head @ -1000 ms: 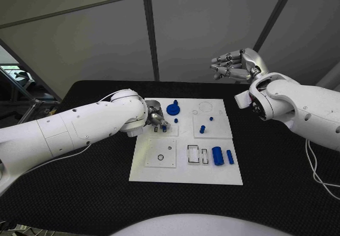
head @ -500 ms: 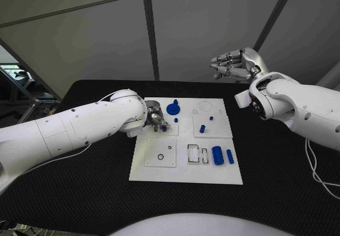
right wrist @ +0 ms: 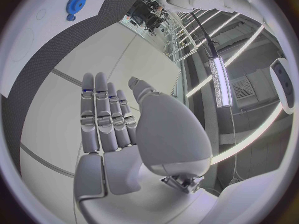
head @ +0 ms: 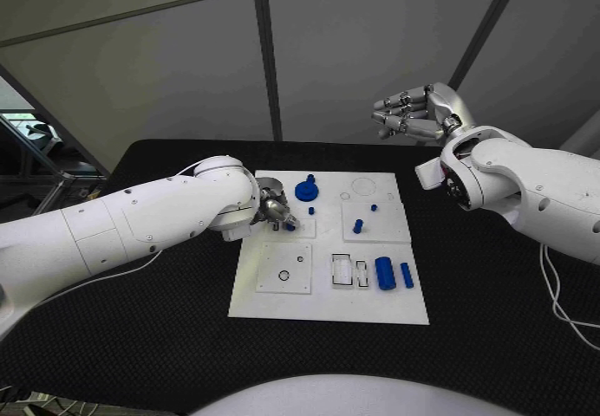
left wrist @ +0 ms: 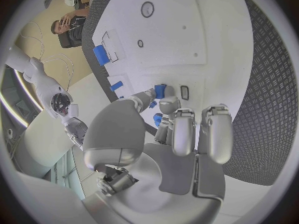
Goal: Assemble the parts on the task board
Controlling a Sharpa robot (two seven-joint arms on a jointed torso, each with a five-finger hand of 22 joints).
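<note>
The white task board lies mid-table. My left hand is low over the board's left-rear square and pinches a small blue part between thumb and fingertip; in the left wrist view the small blue part sits at the fingertips beside a narrow slot. A blue gear stands just behind the hand. Small blue pegs stand on the right-rear square. Two blue cylinders lie at the board's right front. My right hand is raised behind the board's right corner, fingers apart, holding nothing.
A raised square plate with a small ring hole and rectangular recesses sit on the board's front half. Black table surrounds the board. A grey wall panel stands behind the table.
</note>
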